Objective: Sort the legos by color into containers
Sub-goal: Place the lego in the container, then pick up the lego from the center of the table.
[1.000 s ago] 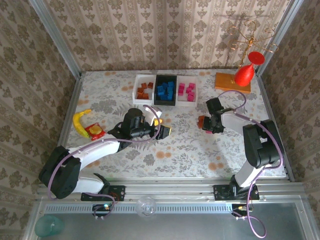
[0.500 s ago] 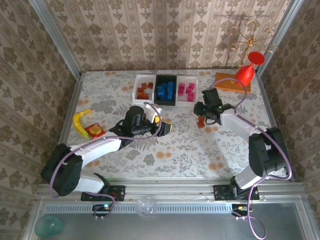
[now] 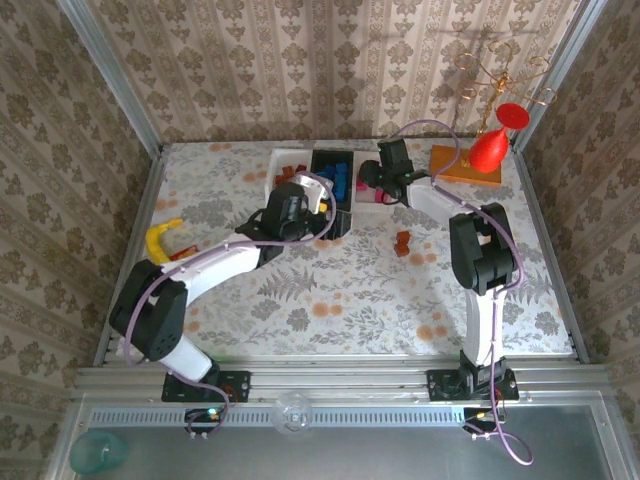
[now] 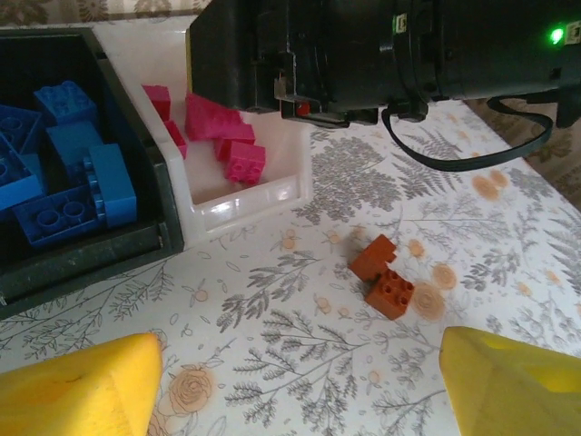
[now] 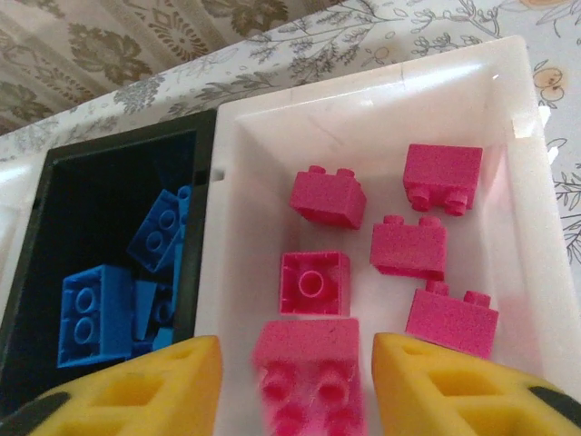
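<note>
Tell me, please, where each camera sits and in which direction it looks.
Top external: above and behind the arms, looking down the table toward the far wall; left arm and right arm show.
Left wrist: low over the table, facing the pink-brick bin and two orange-brown bricks; own yellow jaws at the bottom corners.
Right wrist: above that bin, looking down into it; own yellow jaws flank a pink brick.
Shared: both wrist views show this bin and the black bin of blue bricks.

Glossy plastic bin (image 5: 381,118) holds matt pink legos (image 5: 313,283).
</note>
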Available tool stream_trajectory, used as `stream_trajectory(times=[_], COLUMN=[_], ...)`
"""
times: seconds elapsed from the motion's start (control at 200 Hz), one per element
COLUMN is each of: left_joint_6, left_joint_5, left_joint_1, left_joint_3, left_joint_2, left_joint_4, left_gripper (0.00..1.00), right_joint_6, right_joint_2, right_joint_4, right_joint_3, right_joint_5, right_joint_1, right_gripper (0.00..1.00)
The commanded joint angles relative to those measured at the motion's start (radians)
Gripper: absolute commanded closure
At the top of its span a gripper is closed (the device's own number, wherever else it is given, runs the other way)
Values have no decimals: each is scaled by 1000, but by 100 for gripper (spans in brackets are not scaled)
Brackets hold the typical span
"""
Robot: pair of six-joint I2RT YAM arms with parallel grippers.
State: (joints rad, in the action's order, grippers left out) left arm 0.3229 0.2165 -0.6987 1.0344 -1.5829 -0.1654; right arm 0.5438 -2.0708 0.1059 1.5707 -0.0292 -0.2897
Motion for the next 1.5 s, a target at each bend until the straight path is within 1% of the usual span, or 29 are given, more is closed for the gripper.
stream_trajectory(times=[0.0,0.08,0.205,0.28,0.43,0.565,0.645,0.73,0.82,0.895,1.05,1.16,1.33,1.435,1.495], left_joint_6=[29,27,-6,-39,-81,-111,-112,-111,-113,-114,-120,-127,-122,-94,-62], left_joint_5=[-22,-25,-16,18,105,152,172,217,254,261,250,245,226,192,173], left_joint_1=[3,0,-4,-2,6,7,5,4,0,0,1,5,13,36,62], left_joint_3=[52,65,42,-3,-132,-238,-285,-319,-335,-344,-361,-368,-377,-389,-400], left_joint_2=[-35,-43,-22,15,119,190,204,198,193,197,214,220,233,253,267], left_joint_4=[33,37,45,50,47,-2,-48,-99,-123,-132,-142,-142,-135,-134,-137], left_gripper=[19,19,19,18,19,19,19,19,20,20,20,20,20,20,20], right_joint_6=[17,6,-3,-9,-60,-115,-139,-164,-188,-202,-220,-229,-246,-259,-259], right_joint_2=[13,85,224,294,413,423,386,323,251,203,147,129,127,163,193], right_joint_4=[39,27,36,78,188,264,294,324,357,379,416,425,470,471,451], right_joint_3=[39,-25,-201,-308,-484,-525,-502,-451,-387,-342,-288,-269,-251,-250,-248], right_joint_5=[38,40,58,68,33,-29,-54,-72,-73,-58,-62,-60,-58,-38,-1], right_joint_1=[27,33,34,35,34,22,24,24,26,26,26,26,17,-1,-21], right_gripper=[46,42,35,33,29,26,25,25,27,30,40,49,59,64,65])
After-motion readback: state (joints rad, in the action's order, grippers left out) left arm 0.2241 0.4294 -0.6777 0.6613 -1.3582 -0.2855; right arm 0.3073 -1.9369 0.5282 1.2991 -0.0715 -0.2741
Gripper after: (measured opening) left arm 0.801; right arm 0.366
